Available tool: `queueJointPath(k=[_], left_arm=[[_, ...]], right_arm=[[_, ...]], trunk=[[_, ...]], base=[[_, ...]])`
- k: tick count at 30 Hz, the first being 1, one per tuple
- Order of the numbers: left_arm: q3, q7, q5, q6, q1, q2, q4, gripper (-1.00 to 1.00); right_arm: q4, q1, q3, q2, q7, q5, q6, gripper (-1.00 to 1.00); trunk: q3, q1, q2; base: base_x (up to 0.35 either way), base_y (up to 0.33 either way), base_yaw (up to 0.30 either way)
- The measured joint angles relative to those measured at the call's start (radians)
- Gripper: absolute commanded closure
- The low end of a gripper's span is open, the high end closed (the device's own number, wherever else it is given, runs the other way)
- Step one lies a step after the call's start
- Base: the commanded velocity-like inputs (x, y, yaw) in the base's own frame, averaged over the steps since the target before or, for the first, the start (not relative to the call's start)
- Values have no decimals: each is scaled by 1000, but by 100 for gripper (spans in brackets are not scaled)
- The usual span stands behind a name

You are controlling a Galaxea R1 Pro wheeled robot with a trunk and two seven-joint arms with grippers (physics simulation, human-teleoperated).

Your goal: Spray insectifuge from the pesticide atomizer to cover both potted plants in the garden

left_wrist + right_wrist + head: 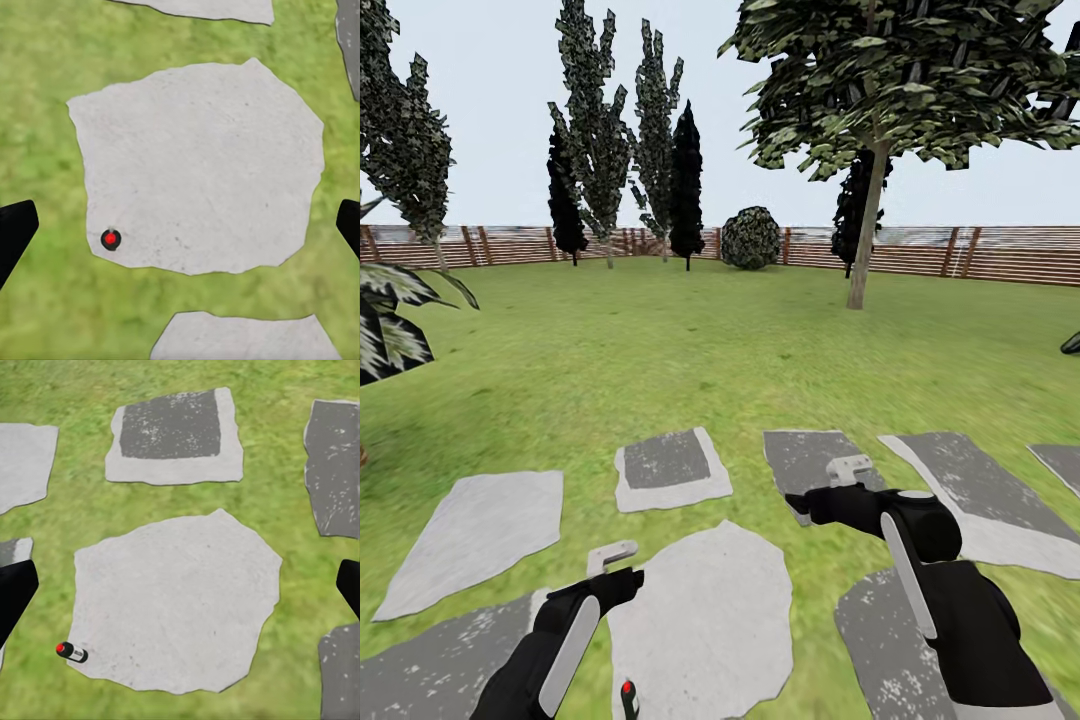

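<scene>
Pale irregular stepping slab (705,610) lies in the lawn, flanked by darker grey slabs (665,465). Broad-crowned tree (865,240) stands right of centre; rounded bush (751,238) sits against the slat fence (1000,255) (horizontal brown boards).

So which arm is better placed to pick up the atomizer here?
Left, probably. The pesticide atomizer stands on the pale stone slab close beside the left arm, almost under the open left claw. The right claw is farther.
</scene>
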Motion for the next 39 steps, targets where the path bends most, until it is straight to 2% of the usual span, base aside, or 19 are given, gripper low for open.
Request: queueJointPath(k=[16, 29, 35, 39], left_arm=[[-1, 5, -1, -1, 0, 1, 1, -100], [10, 5, -2, -13, 0, 2, 51, -100], [12, -7, -1, -19, 0, 23, 59, -100], [14, -57, -1, -15, 0, 53, 61, -100]], right_arm=[[0, 0, 6, 0, 0, 0, 0, -100], [0, 0, 5, -1, 0, 0, 0, -100], [0, 0, 3, -2, 0, 0, 0, -100], [0, 0, 4, -2, 0, 0, 0, -100]], trunk=[[-50, 61, -112], [-91, 111, -203], [-110, 134, -245], [-122, 150, -273]], base=[[0, 0, 0], [0, 0, 0], [0, 0, 0], [0, 0, 0]])
